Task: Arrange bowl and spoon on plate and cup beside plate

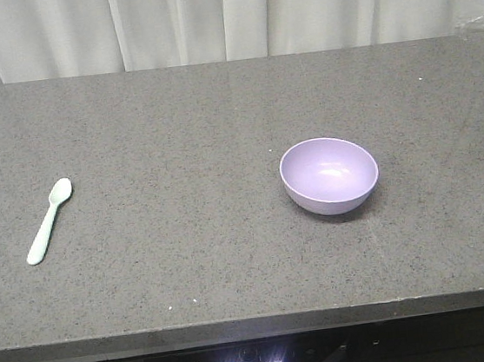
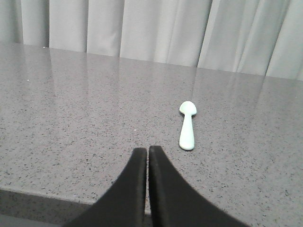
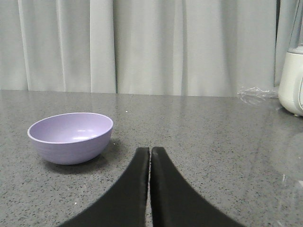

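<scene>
Closest in: the left fingers (image 2: 128,189) are pressed tight together with nothing between them, sitting over the near edge of the bench (image 1: 235,269). Same on the other side, the right fingers (image 3: 130,189) are clamped together and hold nothing. In the front view there's a dark panel (image 1: 331,350) with a couple of small lights just under the bench edge. A bit further out, the spoon (image 2: 187,126) lies flat on the bench, ahead and slightly right of the left fingers, head pointing away, not touching them. From the front it's on the left side, angled. The bowl (image 1: 329,175) stands upright on the right half, well apart from the spoon. In the right wrist view it's ahead and left of the fingers. Far back right there's a white appliance (image 3: 291,80) and some crinkled clear plastic (image 3: 255,93), then a pale curtain (image 1: 223,17) behind everything
</scene>
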